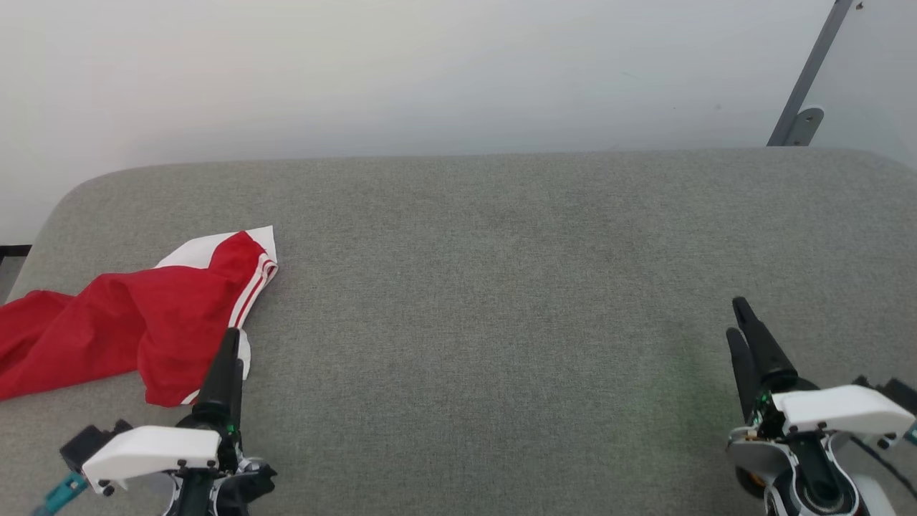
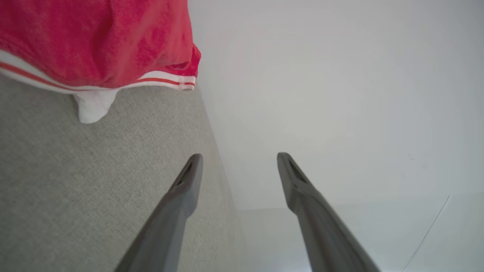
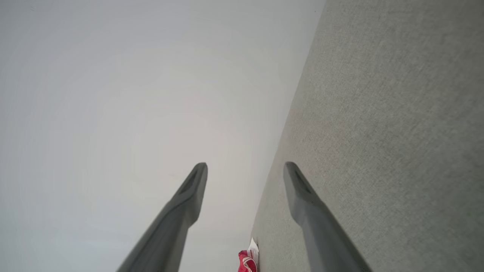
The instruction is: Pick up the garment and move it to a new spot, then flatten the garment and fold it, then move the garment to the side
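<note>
The garment (image 1: 136, 315) is a crumpled red shirt with white, red-striped trim, heaped at the left end of the grey table (image 1: 501, 287), part of it running off the head view's left edge. My left gripper (image 1: 231, 344) stands open at the garment's near right corner, fingers pointing up beside the cloth with nothing between them. In the left wrist view the garment (image 2: 94, 41) lies at the upper left, ahead of the open left gripper (image 2: 237, 160). My right gripper (image 1: 738, 319) is open at the lower right, far from the cloth. Its own view shows the right gripper (image 3: 245, 168) open and the garment (image 3: 247, 260) small and distant.
The grey fabric-covered table spans the head view, with rounded far corners. A pale wall stands behind it. A grey metal bar with a bracket (image 1: 802, 107) leans at the upper right. A dark strip (image 1: 14, 251) shows past the table's left edge.
</note>
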